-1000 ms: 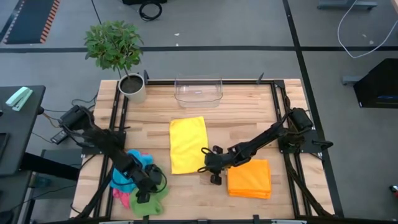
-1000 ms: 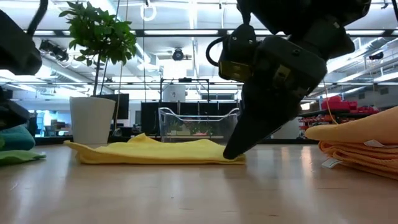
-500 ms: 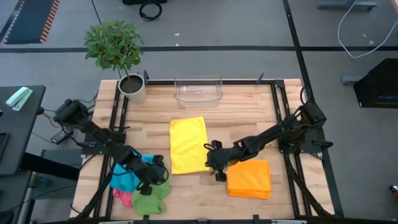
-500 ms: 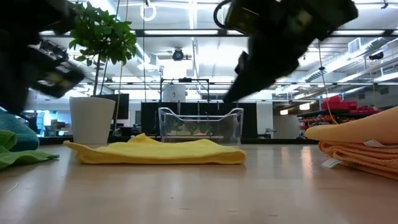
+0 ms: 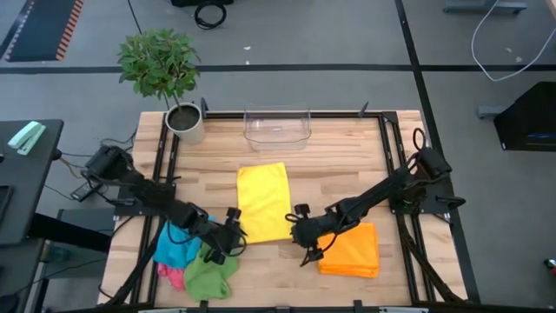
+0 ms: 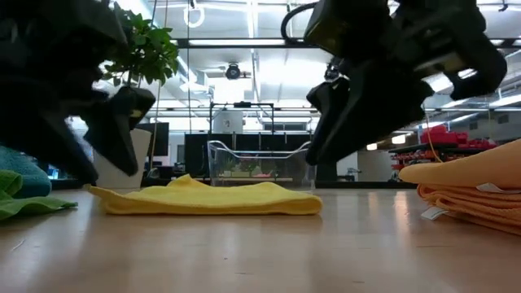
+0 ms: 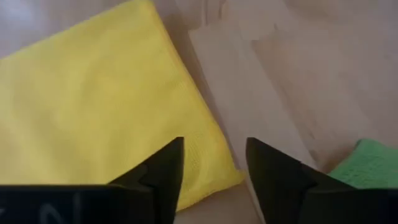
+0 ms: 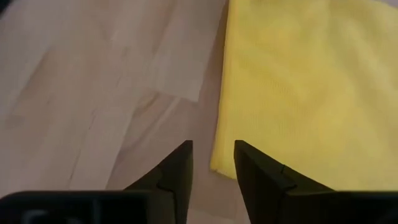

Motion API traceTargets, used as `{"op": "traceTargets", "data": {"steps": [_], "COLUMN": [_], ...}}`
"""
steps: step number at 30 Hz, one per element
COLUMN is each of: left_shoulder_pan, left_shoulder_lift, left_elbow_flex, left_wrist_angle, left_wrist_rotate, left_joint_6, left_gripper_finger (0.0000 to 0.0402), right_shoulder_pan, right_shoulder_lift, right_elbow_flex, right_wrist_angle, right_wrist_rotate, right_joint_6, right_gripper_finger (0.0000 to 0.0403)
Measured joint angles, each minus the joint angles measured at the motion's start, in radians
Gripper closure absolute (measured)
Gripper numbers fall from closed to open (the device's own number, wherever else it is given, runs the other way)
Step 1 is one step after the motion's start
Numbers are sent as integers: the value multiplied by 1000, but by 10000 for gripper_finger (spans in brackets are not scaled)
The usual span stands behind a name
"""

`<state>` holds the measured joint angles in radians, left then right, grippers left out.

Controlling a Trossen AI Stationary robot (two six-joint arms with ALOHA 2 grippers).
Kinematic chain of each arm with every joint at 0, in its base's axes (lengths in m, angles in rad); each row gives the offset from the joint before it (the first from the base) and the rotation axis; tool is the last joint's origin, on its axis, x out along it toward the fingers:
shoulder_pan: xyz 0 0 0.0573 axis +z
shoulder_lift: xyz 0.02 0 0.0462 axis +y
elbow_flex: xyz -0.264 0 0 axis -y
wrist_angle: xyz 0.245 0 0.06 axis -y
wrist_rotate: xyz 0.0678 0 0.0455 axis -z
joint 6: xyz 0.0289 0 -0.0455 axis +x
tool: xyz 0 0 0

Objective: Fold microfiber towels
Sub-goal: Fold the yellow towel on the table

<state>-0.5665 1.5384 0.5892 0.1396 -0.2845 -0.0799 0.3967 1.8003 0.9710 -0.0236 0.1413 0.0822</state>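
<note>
Hands should pinch the yellow towel (image 5: 263,202)'s near corners together: left hand (image 5: 233,235) and right hand (image 5: 298,236) hover over them, fingers parted and empty, towel flat mid-bench (image 5: 347,165).

Matt yellow cloth towel (image 5: 263,202) on smooth pale wood table (image 5: 347,165).

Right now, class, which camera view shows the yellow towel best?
The high view: the whole yellow towel lies flat, all edges visible. The low view shows it only edge-on; each wrist view shows just one corner.
</note>
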Motion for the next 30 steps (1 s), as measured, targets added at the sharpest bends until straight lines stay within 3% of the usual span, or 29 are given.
{"op": "traceTargets", "data": {"steps": [7,30], "left_shoulder_pan": [-4,53], "left_shoulder_lift": [53,117], "left_elbow_flex": [1,3], "left_wrist_angle": [21,34], "left_wrist_rotate": [2,76], "left_joint_6": [41,-21], "left_gripper_finger": [192,268], "right_shoulder_pan": [-4,-40], "right_shoulder_lift": [34,49], "right_elbow_flex": [1,-27], "right_wrist_angle": [30,74], "right_wrist_rotate": [-1,-52], "right_joint_6": [0,-94], "right_gripper_finger": [270,269]}}
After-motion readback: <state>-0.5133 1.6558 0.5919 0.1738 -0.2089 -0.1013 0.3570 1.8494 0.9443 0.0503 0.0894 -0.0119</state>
